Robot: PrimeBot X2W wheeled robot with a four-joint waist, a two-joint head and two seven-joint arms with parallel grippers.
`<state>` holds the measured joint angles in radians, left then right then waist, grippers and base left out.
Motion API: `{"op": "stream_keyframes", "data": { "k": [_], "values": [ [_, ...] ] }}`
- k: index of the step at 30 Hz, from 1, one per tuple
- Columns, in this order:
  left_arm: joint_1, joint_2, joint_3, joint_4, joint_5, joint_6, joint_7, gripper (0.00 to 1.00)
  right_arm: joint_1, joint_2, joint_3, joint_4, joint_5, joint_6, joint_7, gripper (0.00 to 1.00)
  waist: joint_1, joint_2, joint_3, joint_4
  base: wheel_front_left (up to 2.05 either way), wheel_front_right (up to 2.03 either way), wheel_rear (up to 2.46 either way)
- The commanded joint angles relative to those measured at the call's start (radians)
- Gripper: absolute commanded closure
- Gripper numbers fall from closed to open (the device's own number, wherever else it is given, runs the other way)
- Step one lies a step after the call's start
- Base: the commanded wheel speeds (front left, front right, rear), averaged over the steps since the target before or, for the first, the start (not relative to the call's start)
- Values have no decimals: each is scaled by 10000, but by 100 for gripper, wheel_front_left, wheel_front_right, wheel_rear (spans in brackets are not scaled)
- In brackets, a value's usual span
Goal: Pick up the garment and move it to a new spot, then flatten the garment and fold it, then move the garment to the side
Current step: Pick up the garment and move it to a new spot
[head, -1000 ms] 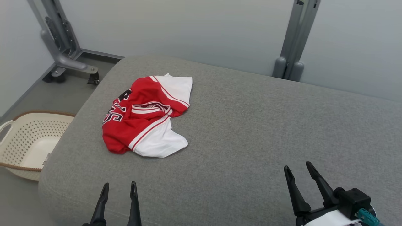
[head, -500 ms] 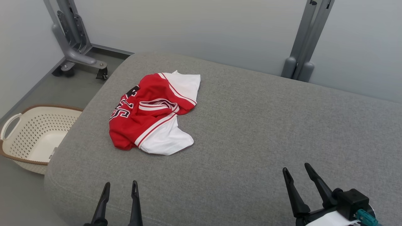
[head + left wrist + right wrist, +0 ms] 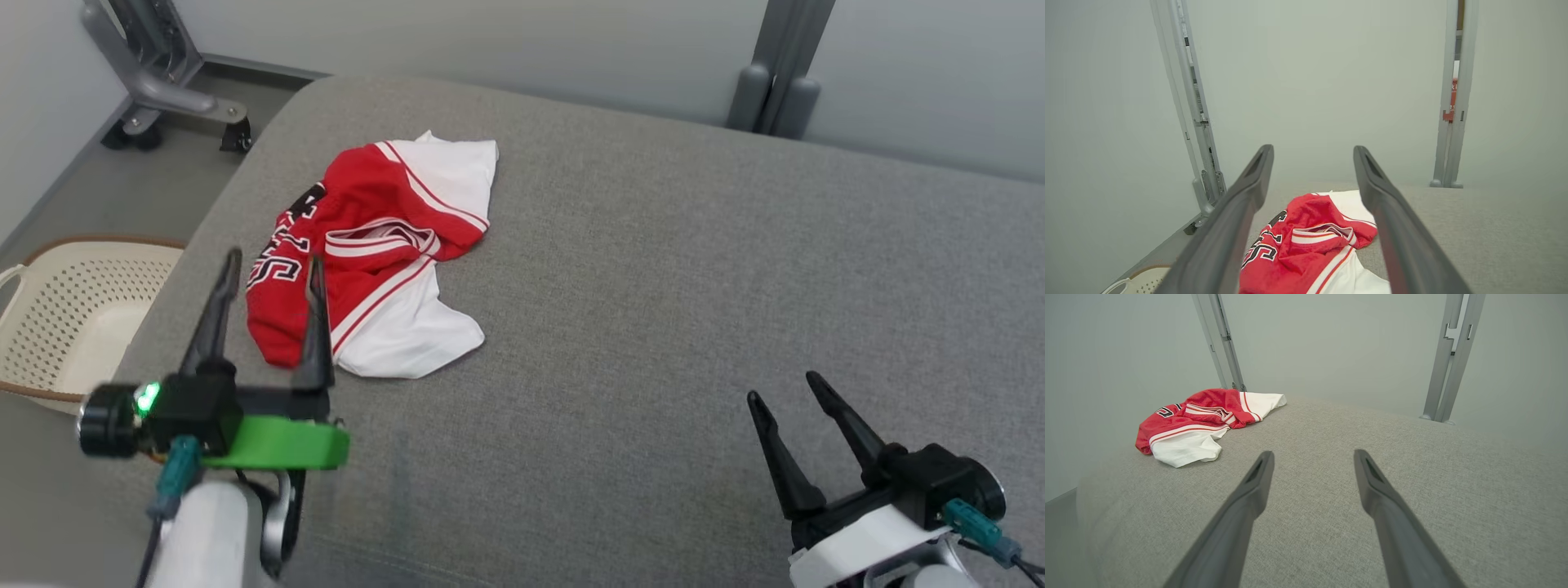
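Observation:
A crumpled red and white garment (image 3: 371, 257) with black lettering lies on the left part of the grey cushioned surface (image 3: 653, 286). My left gripper (image 3: 273, 265) hangs open above the garment's near left edge, with nothing between its fingers. In the left wrist view the garment (image 3: 1306, 245) shows low between the open left gripper's (image 3: 1312, 153) fingers. My right gripper (image 3: 788, 390) stands open over bare cushion at the lower right, well away from the garment. The right wrist view has the garment (image 3: 1196, 422) at the far left, beyond the open right gripper (image 3: 1312, 455).
A cream perforated basket (image 3: 69, 318) sits on the floor left of the cushion. Grey metal frame legs stand behind it, one with castors (image 3: 163, 82) at the back left and another (image 3: 775, 73) at the back right. A pale wall closes the back.
My left arm has risen and reached forward, so its fingers now stand over the garment's near edge. The right gripper moved slightly. The head camera shifted, so the whole scene moved in the picture.

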<state>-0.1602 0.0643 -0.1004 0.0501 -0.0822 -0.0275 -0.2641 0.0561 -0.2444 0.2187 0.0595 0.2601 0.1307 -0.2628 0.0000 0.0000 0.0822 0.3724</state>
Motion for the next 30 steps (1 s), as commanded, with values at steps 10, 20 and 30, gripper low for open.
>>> {"op": "stream_keyframes", "data": {
  "k": [10, 20, 30],
  "values": [
    [-5716, 1144, 402, 4696, -248, -673, 2128, 0, -1541, -1286, 272, -253, -120, 0, -27, 0, 0, 0, 2985, -1174, 0, 0, 0],
    [-8385, 1527, 893, 8735, -1859, -948, 5608, 0, -2303, -1860, 264, -652, -5, 0, -27, 0, 0, 0, 4339, -1927, 0, 0, 0],
    [-8705, 1487, 1085, 10916, -2274, -843, 5576, 100, -2610, -1891, 175, -826, -123, 0, -27, 0, 0, 0, 4974, -2236, 0, 0, 0]
  ]
}}
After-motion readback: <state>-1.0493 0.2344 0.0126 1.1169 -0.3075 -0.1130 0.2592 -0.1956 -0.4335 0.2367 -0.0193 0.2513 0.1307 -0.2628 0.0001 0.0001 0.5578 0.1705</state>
